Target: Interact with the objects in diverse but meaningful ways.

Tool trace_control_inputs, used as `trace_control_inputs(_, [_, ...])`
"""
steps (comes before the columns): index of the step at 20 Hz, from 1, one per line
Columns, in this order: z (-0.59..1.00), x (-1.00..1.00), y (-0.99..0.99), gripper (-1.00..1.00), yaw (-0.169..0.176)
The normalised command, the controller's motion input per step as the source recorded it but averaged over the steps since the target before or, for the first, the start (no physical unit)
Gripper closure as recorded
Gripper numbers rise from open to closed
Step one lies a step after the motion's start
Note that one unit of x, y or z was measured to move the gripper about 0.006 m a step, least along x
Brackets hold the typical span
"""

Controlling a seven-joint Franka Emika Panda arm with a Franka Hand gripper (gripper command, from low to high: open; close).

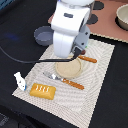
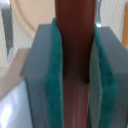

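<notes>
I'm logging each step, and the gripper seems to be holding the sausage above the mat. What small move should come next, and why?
Probably lower it toward the plate: the gripper is shut on the brown sausage between its green pads, and the plate's pale rim shows just behind.

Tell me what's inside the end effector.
The end effector is shut on a brown sausage, squeezed between green pads. In the exterior view the arm hides the grasp.

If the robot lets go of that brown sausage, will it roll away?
Probably, a bit. The brown sausage looks round and smooth, so it may roll on the flat mat. It looks stiff, staying straight between the green pads. Its glossy skin might be slippery.
</notes>
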Motion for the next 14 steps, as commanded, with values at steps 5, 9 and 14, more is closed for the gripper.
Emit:
trace_control_inputs(5, [-0.34,-1.0,0.0,1.0,0.017])
trace_control_inputs(9, [-0.44,-1.0,-0.09,1.0,0.035])
trace_control_inputs(14, [-0.55,-1.0,-0.11,1.0,0.035])
